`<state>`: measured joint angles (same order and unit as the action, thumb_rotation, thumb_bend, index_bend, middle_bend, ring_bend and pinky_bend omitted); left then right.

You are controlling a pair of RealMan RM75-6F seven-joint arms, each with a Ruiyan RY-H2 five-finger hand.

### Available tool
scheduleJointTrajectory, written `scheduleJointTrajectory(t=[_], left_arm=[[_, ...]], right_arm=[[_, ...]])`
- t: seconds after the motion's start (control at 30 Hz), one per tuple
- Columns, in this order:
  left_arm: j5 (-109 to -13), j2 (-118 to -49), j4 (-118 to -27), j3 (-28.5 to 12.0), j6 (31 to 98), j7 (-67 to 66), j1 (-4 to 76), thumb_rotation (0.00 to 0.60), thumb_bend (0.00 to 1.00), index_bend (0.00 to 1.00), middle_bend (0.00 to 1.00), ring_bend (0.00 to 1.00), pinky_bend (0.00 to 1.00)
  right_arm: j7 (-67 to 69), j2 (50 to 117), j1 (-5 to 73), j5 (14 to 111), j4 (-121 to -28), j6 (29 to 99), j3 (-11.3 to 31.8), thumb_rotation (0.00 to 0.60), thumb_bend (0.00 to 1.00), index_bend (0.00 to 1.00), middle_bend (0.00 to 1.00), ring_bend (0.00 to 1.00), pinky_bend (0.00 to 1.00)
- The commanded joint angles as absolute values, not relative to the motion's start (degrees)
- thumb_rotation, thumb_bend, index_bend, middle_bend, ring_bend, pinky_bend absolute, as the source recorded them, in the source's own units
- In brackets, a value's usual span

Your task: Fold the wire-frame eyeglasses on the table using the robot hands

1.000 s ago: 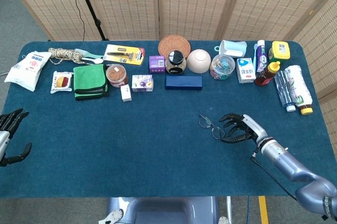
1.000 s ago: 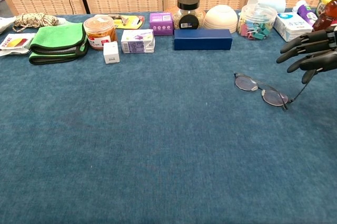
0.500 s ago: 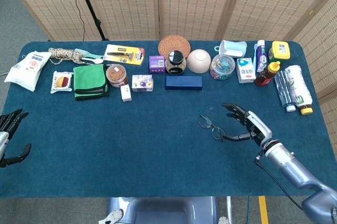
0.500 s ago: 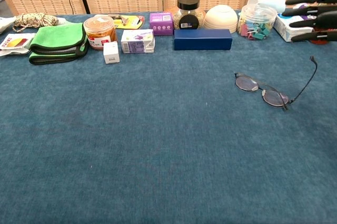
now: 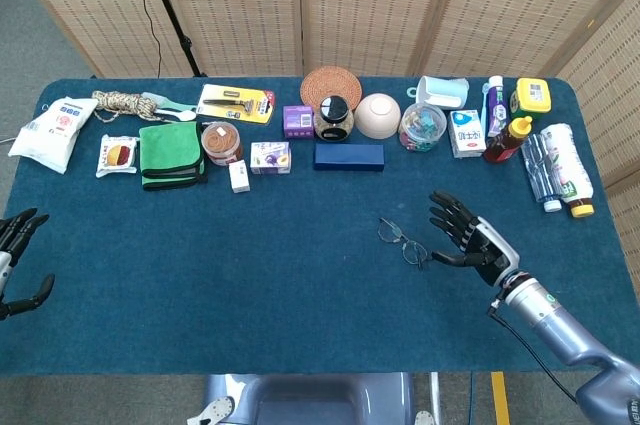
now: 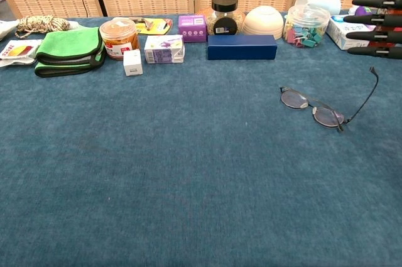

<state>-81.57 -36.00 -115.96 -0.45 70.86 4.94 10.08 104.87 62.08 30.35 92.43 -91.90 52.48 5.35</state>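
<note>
The wire-frame eyeglasses [image 5: 402,241] [image 6: 313,108] lie lenses-down on the blue table cloth, right of centre, with one temple arm sticking up and out to the right. My right hand [image 5: 468,238] [image 6: 379,19] hovers just right of the glasses, fingers spread, holding nothing and not touching them. In the chest view only its dark fingers show, above the raised temple tip. My left hand [image 5: 15,255] hovers at the table's left edge, far from the glasses, fingers apart and empty.
A row of items lines the far side: a green cloth [image 5: 168,153], an orange-lidded jar [image 5: 221,141], small boxes, a dark blue case [image 5: 349,156], a bowl [image 5: 378,116], a tub of clips [image 5: 422,127], bottles [image 5: 553,170] at far right.
My right hand let go of the raised temple arm, opened its fingers and lifted straight up. The glasses stay in place with the temple sticking up.
</note>
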Motion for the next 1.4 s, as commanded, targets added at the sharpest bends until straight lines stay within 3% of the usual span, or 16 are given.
scheduleJointTrajectory(t=[0.03,0.67,1.4], left_arm=[[-81.7,-36.0,-116.1,-0.4,70.9,4.9,10.1,0.446,0.43,0.00,0.00,0.00,0.00],[-82.0,-35.1,-116.3,0.3,71.7,5.2,8.9,0.447,0.43,0.00,0.00,0.00,0.00],[-83.0,-35.1,-114.9,1.1,72.0,7.3,8.1,0.446,0.43,0.00,0.00,0.00,0.00]], right_arm=[[108.0,63.3,30.9,93.5,-89.5,53.2,3.7,0.600,0.04,0.04,0.00,0.00,0.00],[115.6,70.5,33.6,94.8,-85.6,56.3,-0.5,0.600,0.04,0.04,0.00,0.00,0.00],[112.4,77.0,35.7,97.4,-87.3,58.5,-5.8,0.600,0.04,0.03,0.00,0.00,0.00]])
